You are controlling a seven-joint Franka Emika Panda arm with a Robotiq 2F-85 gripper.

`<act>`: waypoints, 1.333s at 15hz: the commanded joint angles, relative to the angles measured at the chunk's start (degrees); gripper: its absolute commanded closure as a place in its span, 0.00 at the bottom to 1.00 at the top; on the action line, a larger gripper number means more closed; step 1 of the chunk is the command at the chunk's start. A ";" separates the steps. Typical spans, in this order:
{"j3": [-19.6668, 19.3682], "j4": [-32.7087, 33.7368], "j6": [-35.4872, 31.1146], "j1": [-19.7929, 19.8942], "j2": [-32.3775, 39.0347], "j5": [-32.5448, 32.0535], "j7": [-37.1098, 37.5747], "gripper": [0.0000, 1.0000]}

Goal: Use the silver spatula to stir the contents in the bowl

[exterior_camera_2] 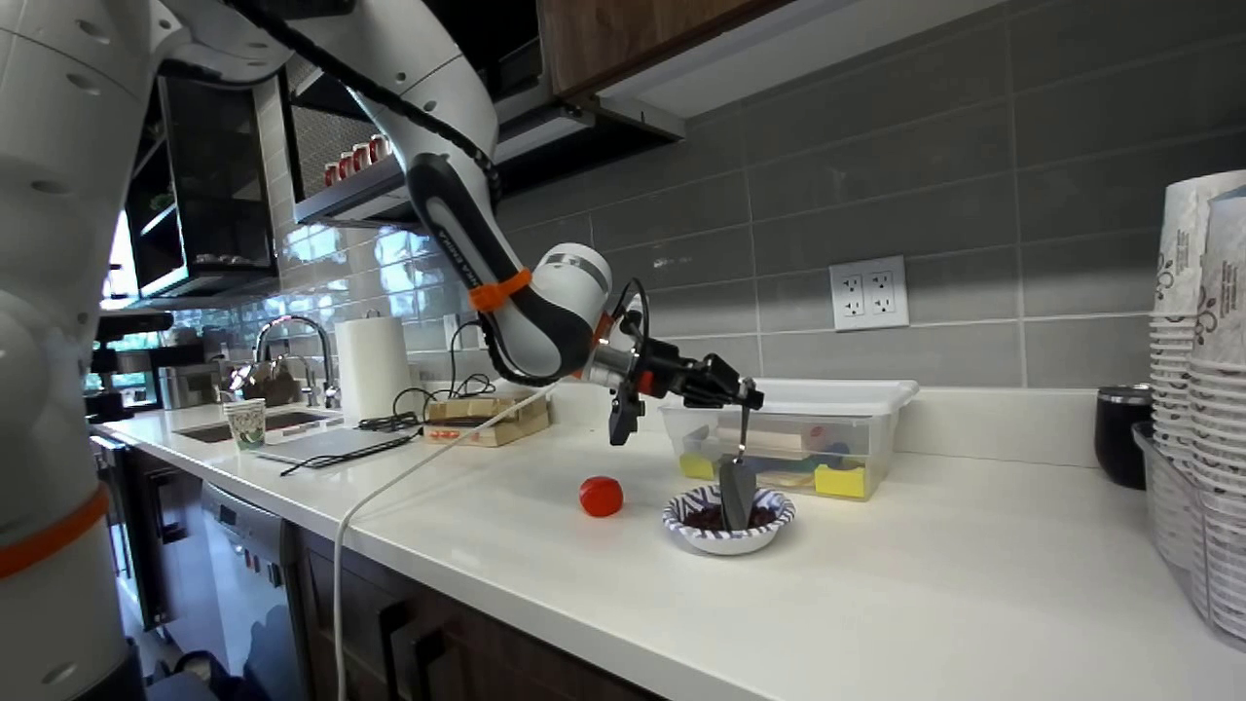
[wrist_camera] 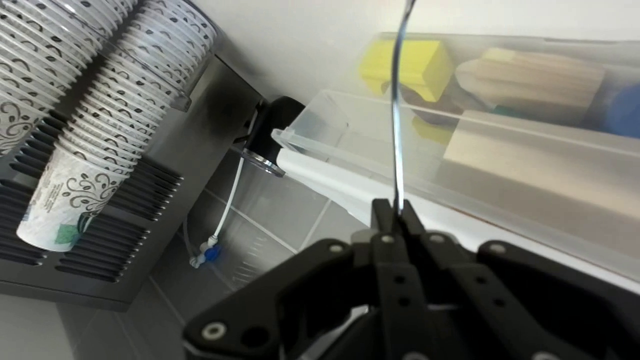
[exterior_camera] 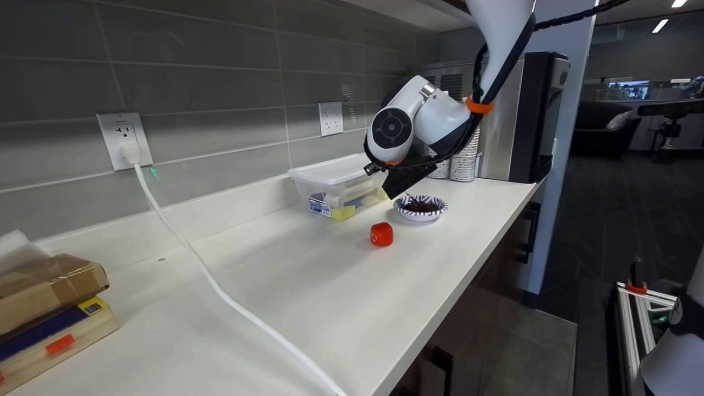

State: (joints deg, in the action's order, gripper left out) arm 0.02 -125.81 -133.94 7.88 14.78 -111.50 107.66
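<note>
White countertop (exterior_camera_2: 934,584) backs onto a grey tiled wall (exterior_camera_2: 876,175); its front edge (exterior_camera: 462,289) runs straight, with a white power cord (exterior_camera_2: 339,604) hanging over it, well apart from the bowl (exterior_camera_2: 725,545). A strip of surface separates bowl from edge; a wider stretch lies between bowl and stacked paper cups (exterior_camera_2: 1173,370). One small red object (exterior_camera_2: 601,497) sits near the bowl, not touching. Bowl: shallow, white with dark blue pattern, holding dark contents (exterior_camera_2: 703,518). Between bowl and wall stands a clear lidded plastic container (exterior_camera_2: 881,446) with yellow blocks (exterior_camera_2: 840,482) and a wooden piece (wrist_camera: 542,80) inside. The gripper (wrist_camera: 396,212) pinches the silver spatula (exterior_camera_2: 737,482) by its thin handle (wrist_camera: 395,110); the blade (exterior_camera_2: 737,501) points down, slightly tilted, its lower end inside the bowl. Whether it touches the bottom cannot be determined.
</note>
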 commanded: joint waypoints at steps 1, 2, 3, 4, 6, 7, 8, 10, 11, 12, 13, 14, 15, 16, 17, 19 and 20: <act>-0.29 -0.65 3.25 -1.06 1.43 -0.22 1.45 0.99; -0.23 -0.54 3.97 -1.19 1.84 -0.30 1.65 0.99; -0.13 -0.24 4.70 -1.36 2.42 -0.15 1.67 0.99; -0.01 0.16 5.65 -1.57 3.10 0.26 1.65 0.71; 0.27 0.93 6.93 -1.92 4.59 0.84 2.10 0.64; 0.41 1.27 7.58 -2.08 5.43 0.90 2.46 0.57; 0.52 1.54 8.25 -2.20 6.19 0.94 2.74 0.49; 0.67 1.96 9.03 -2.24 7.43 0.62 3.13 0.34; 0.68 2.15 9.37 -2.21 7.91 0.48 3.25 0.25; 0.69 2.34 9.66 -2.15 8.31 0.44 3.26 0.19; 0.68 2.57 9.81 -2.07 8.68 0.48 3.23 0.12; 0.69 2.79 10.02 -2.02 8.99 0.50 3.21 0.03; 0.73 2.90 9.99 -1.95 9.04 0.74 3.05 0.00; 0.79 2.99 9.85 -1.89 9.03 0.92 2.93 0.00; 0.86 3.07 9.48 -1.83 8.82 1.20 2.65 0.00; 0.97 3.12 8.79 -1.71 8.20 2.10 1.69 0.00; 1.02 3.04 8.36 -1.65 7.75 2.61 1.11 0.00</act>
State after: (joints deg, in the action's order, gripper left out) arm 0.64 -123.37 -125.53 6.24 23.08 -111.28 110.05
